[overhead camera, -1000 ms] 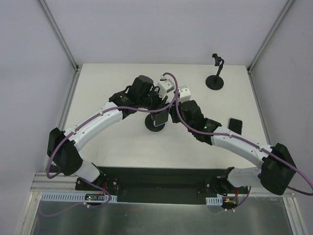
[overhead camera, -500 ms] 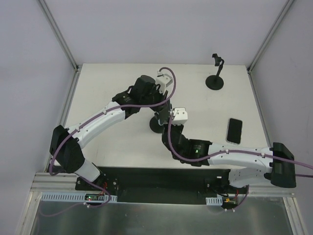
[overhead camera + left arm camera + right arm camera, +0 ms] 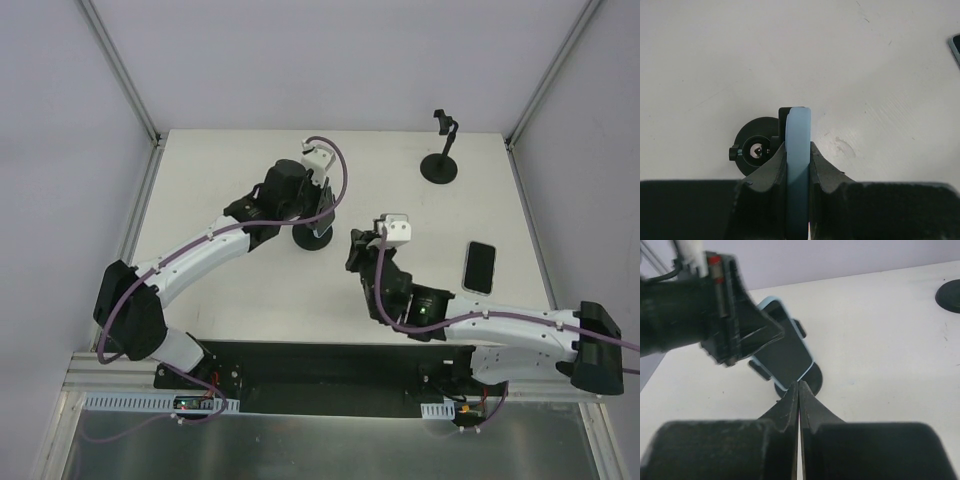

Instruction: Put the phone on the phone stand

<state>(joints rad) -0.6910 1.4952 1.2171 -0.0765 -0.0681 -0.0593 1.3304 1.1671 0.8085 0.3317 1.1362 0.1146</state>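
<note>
A phone in a light-blue case stands tilted over the black round base of the phone stand, between the stand's black clamp arms. My left gripper is shut on the phone's edge; the stand base lies just left of it. In the top view the left gripper is over the stand at mid table. My right gripper is shut and empty, just short of the stand; in the top view it is to the stand's right.
A second dark phone lies flat at the right of the table. A second black phone stand stands at the far right. Grey enclosure walls ring the white table.
My right gripper has pulled back from the stand toward the right. My left gripper, with the phone and stand, has shifted slightly to the far left.
</note>
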